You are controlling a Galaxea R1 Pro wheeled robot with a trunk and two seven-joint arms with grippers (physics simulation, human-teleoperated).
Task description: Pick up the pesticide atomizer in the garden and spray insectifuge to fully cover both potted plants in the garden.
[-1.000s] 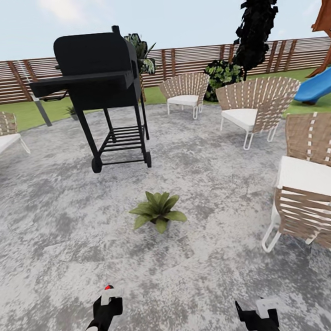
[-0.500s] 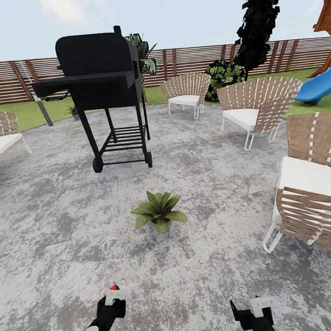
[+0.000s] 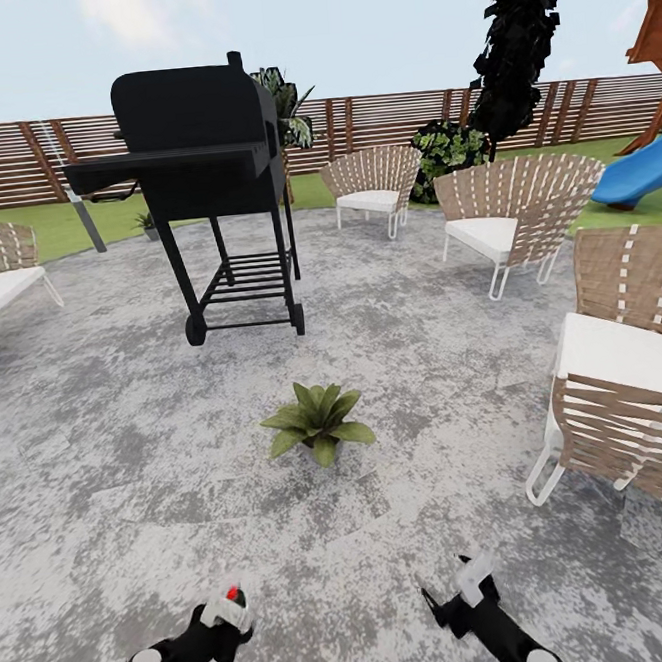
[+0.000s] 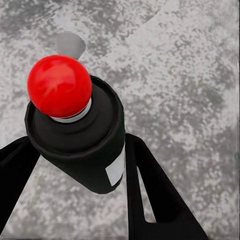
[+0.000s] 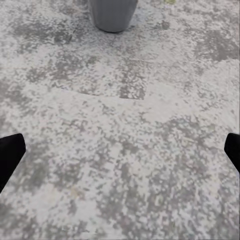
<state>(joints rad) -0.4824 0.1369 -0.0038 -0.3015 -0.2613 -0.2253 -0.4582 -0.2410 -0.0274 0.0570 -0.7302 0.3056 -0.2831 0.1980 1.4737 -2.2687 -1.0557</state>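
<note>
The left gripper (image 4: 75, 165) is clamping a dark spray bottle with a red ball top (image 4: 75, 135), low at the near left. The right gripper (image 5: 120, 150) is hanging wide open over the mottled grey patio (image 3: 112, 461). A green leafy potted rosette (image 3: 317, 422) is sitting just beyond, centre.

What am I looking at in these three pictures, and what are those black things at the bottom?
It is a simulated two-armed robot on a garden patio. The wide picture comes from its head camera; the others from cameras near each arm's tool. The left tool is shut on a dark spray bottle, the pesticide atomizer, seen from above with a red ball on top. The right tool is open and holds nothing. Ahead stands a small potted plant, then a black grill and woven chairs.
</note>
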